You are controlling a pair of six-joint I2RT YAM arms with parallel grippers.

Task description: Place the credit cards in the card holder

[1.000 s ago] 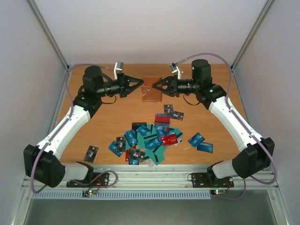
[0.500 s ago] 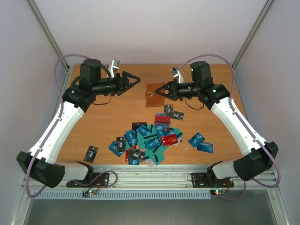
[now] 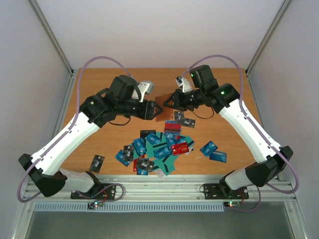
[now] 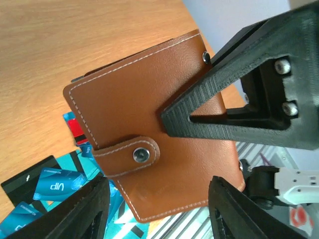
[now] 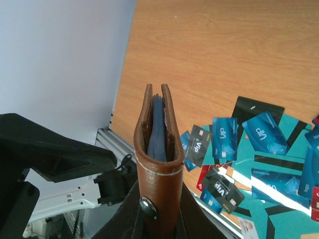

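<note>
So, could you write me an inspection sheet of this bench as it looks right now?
Surface: wooden table.
Job's things: holder held up off the table, strap snapped shut, blue edges showing inside; cards in a loose pile, a few scattered.
Clutter: nothing seen.
Grippers: right jaws shut on the holder; left jaws open right beside it, contact unclear.
Cables: a purple cable arches high on each side, away from the cards.
Surroundings: white walls; metal rail at the near edge.
</note>
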